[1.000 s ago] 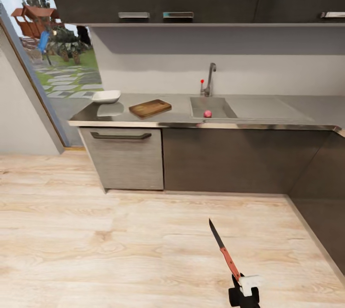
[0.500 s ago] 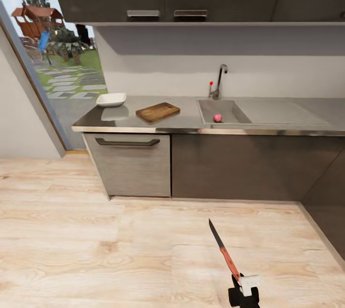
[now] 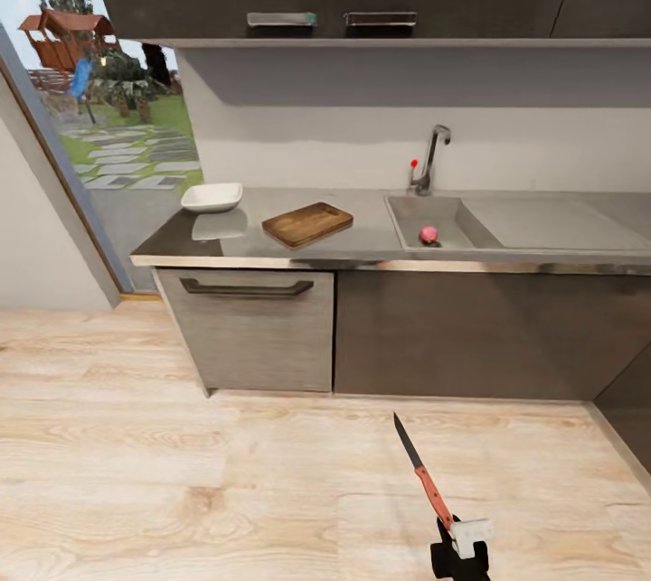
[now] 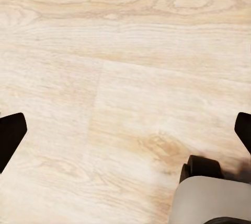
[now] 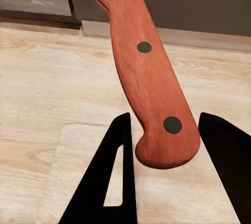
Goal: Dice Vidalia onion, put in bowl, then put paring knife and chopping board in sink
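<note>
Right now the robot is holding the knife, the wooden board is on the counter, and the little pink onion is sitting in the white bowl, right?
Not quite. The Vidalia onion sits in the sink, not in the bowl, as the head view shows. The rest holds: the right gripper holds the paring knife, and the chopping board lies on the countertop.

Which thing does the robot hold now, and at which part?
The right pincer holds the paring knife at the butt end of its red handle. The left pincer is open, holding nothing.
</note>
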Motion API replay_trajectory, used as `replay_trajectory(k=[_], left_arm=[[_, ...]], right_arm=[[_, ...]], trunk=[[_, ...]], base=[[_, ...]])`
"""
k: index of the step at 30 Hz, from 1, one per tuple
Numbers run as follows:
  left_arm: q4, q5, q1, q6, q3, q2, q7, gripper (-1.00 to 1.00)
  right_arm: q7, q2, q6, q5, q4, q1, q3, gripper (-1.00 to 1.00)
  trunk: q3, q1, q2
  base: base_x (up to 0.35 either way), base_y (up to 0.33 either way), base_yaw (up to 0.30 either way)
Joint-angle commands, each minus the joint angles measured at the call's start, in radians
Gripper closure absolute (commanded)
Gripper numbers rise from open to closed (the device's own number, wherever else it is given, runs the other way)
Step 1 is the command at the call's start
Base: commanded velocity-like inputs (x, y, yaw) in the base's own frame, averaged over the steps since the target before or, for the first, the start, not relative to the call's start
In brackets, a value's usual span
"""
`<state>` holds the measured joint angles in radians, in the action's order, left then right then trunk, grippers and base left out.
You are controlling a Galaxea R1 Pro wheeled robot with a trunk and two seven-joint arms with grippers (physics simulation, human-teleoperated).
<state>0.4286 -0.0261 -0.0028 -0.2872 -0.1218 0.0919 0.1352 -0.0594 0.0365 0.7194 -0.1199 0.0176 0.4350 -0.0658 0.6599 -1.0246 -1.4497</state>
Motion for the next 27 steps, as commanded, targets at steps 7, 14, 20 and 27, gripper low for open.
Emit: replay_trajectory(k=[7,14,20,27], left_arm=[[-0.001,-0.002,0.000,-0.009,0.002,0.000,0.001,-1.00],[-0.002,-0.002,0.000,-0.016,0.002,0.000,0.001,-1.00],[-0.001,-0.002,0.000,-0.017,0.002,0.000,0.001,-1.00],[-0.001,-0.003,0.000,-0.017,0.001,0.000,0.002,-1.00]], right_arm=[[-0.003,0.000,0.003,-0.007,-0.001,0.000,-0.008,1.00],[-0.003,0.001,0.003,-0.007,-0.001,0.000,-0.008,1.00],[-0.003,0.001,0.003,-0.007,-0.001,0.000,-0.008,1.00],[-0.003,0.000,0.003,-0.007,-0.001,0.001,-0.008,1.00]], trunk=[[0.001,0.000,0.000],[0.001,0.000,0.000],[0.001,0.000,0.000],[0.001,0.000,0.000]], base=[[0.127,0.118,0.000],[0.010,0.009,0.000],[0.065,0.056,0.000],[0.185,0.193,0.000]])
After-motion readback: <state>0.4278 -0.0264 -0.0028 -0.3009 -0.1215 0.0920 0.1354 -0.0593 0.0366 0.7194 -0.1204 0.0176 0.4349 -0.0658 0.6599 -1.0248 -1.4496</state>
